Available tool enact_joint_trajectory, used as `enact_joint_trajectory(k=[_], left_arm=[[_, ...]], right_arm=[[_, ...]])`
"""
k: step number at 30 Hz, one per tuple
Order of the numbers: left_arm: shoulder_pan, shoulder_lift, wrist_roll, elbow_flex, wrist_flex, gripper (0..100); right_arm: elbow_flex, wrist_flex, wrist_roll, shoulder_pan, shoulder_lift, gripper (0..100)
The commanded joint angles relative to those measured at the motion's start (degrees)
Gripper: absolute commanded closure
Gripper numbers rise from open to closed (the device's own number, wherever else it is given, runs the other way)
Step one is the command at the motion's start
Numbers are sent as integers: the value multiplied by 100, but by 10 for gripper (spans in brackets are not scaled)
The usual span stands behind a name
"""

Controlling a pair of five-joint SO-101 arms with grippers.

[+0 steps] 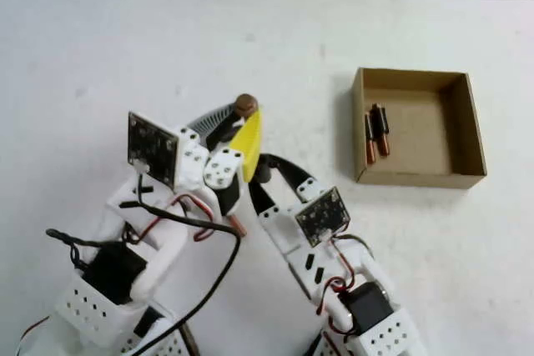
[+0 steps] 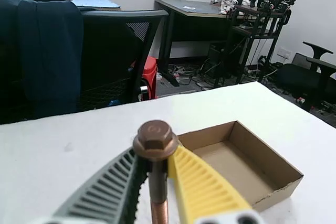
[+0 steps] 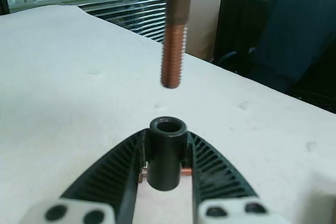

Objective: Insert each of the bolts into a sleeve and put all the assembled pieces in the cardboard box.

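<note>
My left gripper is shut on a copper bolt between its grey and yellow fingers, hex head up; from above the bolt head shows at the arm's tip. My right gripper is shut on a black sleeve, held upright with its bore open. The bolt's threaded end hangs a little above the sleeve's mouth, apart from it. The right gripper sits just under the yellow finger. The cardboard box stands at the right and holds two assembled pieces.
The white table stretches to the left and back. The box lies well to the right of the left gripper. Chairs and desks stand in the room behind the table.
</note>
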Motion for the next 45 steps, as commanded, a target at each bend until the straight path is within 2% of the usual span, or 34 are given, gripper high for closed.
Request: enact_joint_trajectory(k=[1, 21, 28, 32, 36, 45], left_arm=[[84, -4, 97, -369, 176, 975], [119, -4, 105, -9, -237, 975], [119, -4, 105, 475, -844, 975], [119, -4, 114, 475, -835, 976], [119, -4, 466, 484, -809, 976], [119, 4, 501, 484, -677, 976]], right_arm=[[-70, -154, 44, 145, -75, 981], [-70, -154, 44, 119, -75, 981], [-70, -145, 44, 119, -75, 981], [-70, -145, 44, 119, -75, 981], [-70, -154, 44, 119, -75, 981], [-70, -145, 44, 110, -75, 981]])
